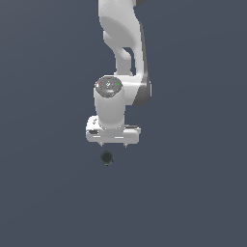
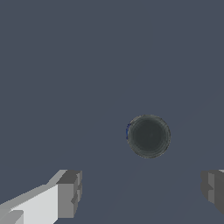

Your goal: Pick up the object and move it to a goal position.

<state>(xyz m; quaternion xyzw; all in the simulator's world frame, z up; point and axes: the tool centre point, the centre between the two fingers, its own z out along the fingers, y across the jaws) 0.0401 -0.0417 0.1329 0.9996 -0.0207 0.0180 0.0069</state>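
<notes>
A: What is there to pick up?

B: A small can with a dark, almost black round top (image 1: 106, 157), matte, with no markings I can make out.

A: Where does it lie?

B: In the exterior view it sits low of centre, a little toward that view's left, against a plain slate-grey ground.

A: And up close?

B: In the wrist view the same can (image 2: 148, 136) shows as a dark charcoal disc with a slightly lighter rim and a thin blue sliver on one edge. It is whole, unheld, and nothing touches it.
</notes>
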